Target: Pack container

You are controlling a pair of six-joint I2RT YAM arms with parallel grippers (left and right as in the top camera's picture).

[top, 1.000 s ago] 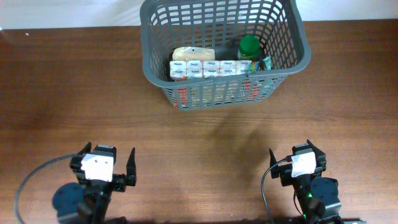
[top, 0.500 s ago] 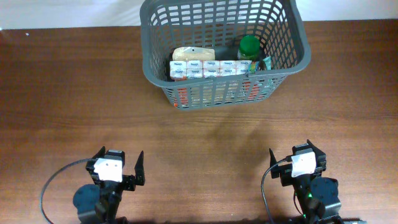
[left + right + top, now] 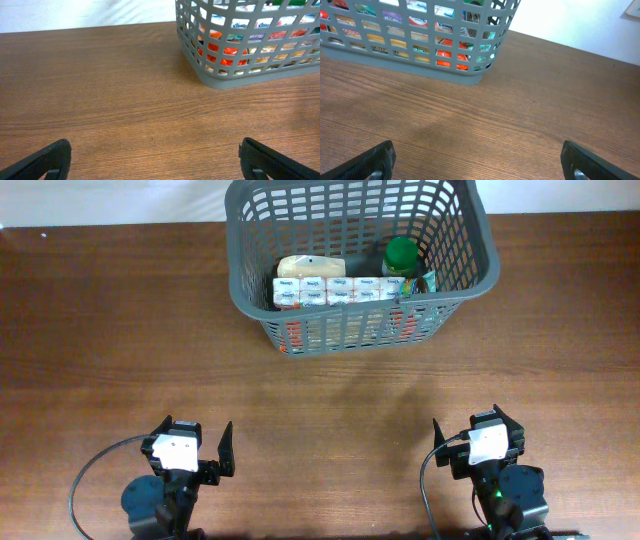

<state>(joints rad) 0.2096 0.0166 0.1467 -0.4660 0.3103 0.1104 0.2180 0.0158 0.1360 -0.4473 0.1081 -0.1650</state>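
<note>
Over the last second my left arm has slid a little to the right along the near edge of the worktop (image 3: pixel 120 330), and in the last half second it has barely moved, so I read it as settling into its rest pose. The right arm has not budged. The left end effector (image 3: pixel 155 152) is spread wide with nothing between its fingers, both tips showing at the bottom corners of its wrist view. The right end effector (image 3: pixel 480 157) is spread just as wide and is equally empty. The basket (image 3: pixel 231 250) sits at the far middle of the worktop, well apart from both arms, and it has not shifted. Inside it I can see a row of small boxes (image 3: pixel 340 290) along the near wall, a beige pack (image 3: pixel 311 267) just behind them and a green-capped bottle (image 3: pixel 400 252) towards the right. Red and orange packets show through the slots lower down, though I cannot make out what they are. Nothing loose shows on the worktop in any view. My judgement is that packing is done or very nearly so, and the left arm's small shift was a pull-back rather than a reach for another item.
</note>
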